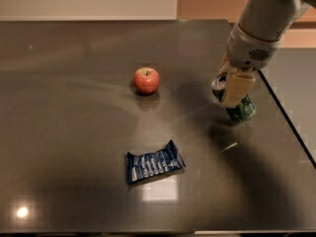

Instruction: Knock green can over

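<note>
Dark glossy tabletop fills most of the frame, its right edge running diagonally down the right side

Green can at right of frame, near that edge. It is tilted, not upright: silver top leans toward upper left, green base sits lower right on the tabletop. Only the lower green body and part of the silver rim show, the rest is covered

Gripper comes down from the upper right corner on a pale grey arm. Its cream end lies across the upper half of the can, touching or just in front of it. How far the gripper is spread can't be made out from this angle, nor whether it clasps the can or only presses against it

Red apple upright, stem up, left of the can and well apart from it, just above frame centre, faint reflection below it

Blue snack packet lies flat in lower centre, slightly skewed, white print on it, well apart from apple and can. Pale glare patch on the tabletop just below it, small bright spot in the lower left corner

Dark arm shadow falls on the tabletop below the can, spreading toward lower right
</note>
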